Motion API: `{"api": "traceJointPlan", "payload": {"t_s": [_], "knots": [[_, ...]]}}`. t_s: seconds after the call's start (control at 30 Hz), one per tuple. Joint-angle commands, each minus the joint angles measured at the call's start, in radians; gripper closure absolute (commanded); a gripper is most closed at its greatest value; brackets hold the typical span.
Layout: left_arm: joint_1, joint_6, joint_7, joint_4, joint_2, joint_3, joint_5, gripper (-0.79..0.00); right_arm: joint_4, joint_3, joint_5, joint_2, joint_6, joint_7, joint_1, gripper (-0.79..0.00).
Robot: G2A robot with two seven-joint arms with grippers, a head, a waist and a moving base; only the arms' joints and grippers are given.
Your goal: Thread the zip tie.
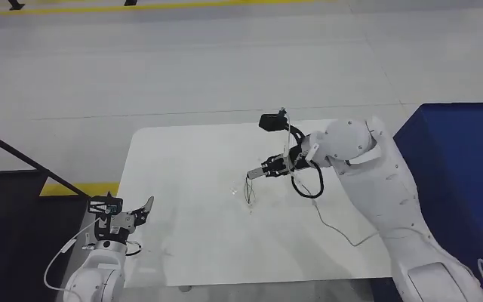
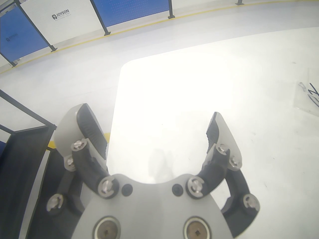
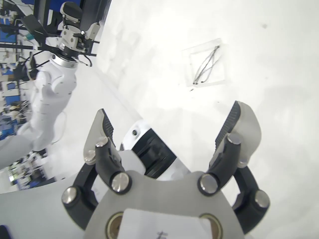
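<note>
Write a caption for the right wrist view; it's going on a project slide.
Open right hand above the white table, with zip ties lying in a clear pouch just ahead.

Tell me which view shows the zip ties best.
Right wrist view: the zip ties lie whole, strands distinct. Top view shows the zip ties as faint thin lines. Left wrist view has the zip ties cut off at the edge.

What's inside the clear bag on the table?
A few thin dark zip ties, crossing one another inside the clear bag; their overlap hides the exact count.
</note>
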Motion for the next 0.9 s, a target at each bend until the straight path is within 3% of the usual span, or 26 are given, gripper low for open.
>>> {"api": "traceJointPlan", "payload": {"t_s": [0.0,0.1,0.37,0.47,0.53,0.77,0.83,0.87], "knots": [[0.0,0.0,0.0,0.0,0.0,0.0,0.0,-0.785,0.171,-0.164,0.086,-0.028,0.04,-0.002,0.161,-0.785],[0.0,0.0,0.0,0.0,0.0,0.0,0.0,-0.785,0.312,-0.318,0.181,-0.061,0.063,-0.002,0.273,-0.785],[0.0,0.0,0.0,0.0,0.0,0.0,0.0,-0.785,0.312,-0.318,0.181,-0.061,0.063,-0.002,0.273,-0.785],[0.0,0.0,0.0,0.0,0.0,0.0,0.0,-0.785,0.348,-0.312,0.368,-0.066,0.001,-0.002,0.226,-0.785],[0.0,0.0,0.0,0.0,0.0,0.0,0.0,-0.785,0.437,-0.359,0.362,-0.074,0.016,-0.002,0.264,-0.785],[0.0,0.0,0.0,0.0,0.0,0.0,0.0,-0.785,0.651,-0.512,0.402,-0.169,0.025,-0.013,0.336,-0.776],[0.0,0.0,0.0,0.0,0.0,0.0,0.0,-0.785,0.703,-0.543,0.409,-0.2,0.021,-0.02,0.341,-0.643],[0.0,0.0,0.0,0.0,0.0,0.0,0.0,-0.785,0.731,-0.554,0.417,-0.215,0.012,-0.022,0.342,-0.542]]}}
